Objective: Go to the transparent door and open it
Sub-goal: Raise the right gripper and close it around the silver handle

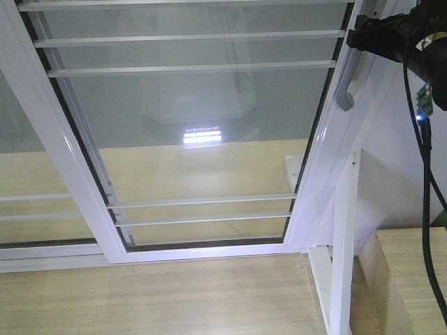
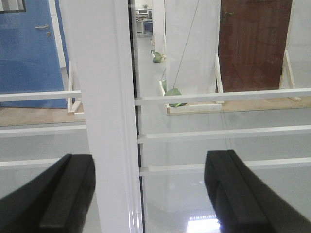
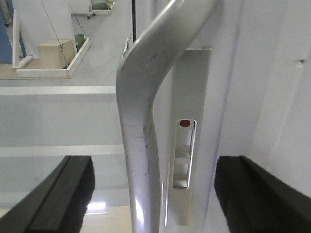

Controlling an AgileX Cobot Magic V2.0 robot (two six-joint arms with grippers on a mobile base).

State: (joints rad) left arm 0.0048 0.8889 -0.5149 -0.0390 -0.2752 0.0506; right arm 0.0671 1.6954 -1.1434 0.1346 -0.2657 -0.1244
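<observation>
A: Reached?

B: Yes. Right gripper still moving, spread either side of the handle, clamping nothing, and left gripper likewise spread astride the frame post.

A: Opened?

B: Seemingly not. Facing the transparent door, shut against its jamb. Gripping and sliding yet to do.

It looks like a lab or test hall: a free-standing white partition at 12 o'clock, a blue door at 10, a brown door at 2, and a grey floor.
</observation>
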